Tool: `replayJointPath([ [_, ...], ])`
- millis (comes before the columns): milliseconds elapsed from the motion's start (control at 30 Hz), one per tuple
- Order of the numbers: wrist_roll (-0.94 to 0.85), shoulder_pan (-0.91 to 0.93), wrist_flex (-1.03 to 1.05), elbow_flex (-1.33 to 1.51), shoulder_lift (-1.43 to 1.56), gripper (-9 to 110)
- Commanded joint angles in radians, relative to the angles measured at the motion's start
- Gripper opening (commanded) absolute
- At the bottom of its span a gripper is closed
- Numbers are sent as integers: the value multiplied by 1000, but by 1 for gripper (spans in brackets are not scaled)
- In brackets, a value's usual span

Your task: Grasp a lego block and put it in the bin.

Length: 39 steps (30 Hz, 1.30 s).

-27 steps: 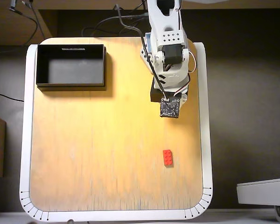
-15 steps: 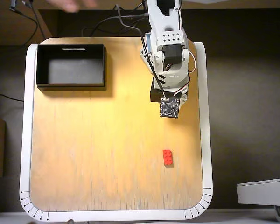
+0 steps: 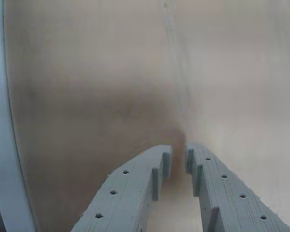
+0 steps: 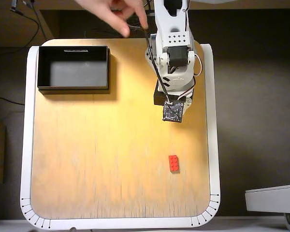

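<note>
Red lego block (image 4: 173,163) lies well apart from the bin (image 4: 73,87) (gripper (image 3: 176,161) jaws nearly closed, empty).

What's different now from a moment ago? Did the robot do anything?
A person's hand has reached in at the top of the overhead view, near the arm's cables. The arm's camera board shifted slightly leftward. Nothing was grasped: the lego block and the bin stayed put.
</note>
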Motion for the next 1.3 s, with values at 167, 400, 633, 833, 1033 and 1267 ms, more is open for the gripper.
replayJointPath([
  [167,20,15,6,172,77,0],
  [400,54,11,3,172,80,0],
  [633,100,31,-31,167,91,0],
  [833,163,64,-77,140,91,0],
  [1033,161,60,-77,26,91,0],
  [1267,167,34,-75,-115,91,0],
])
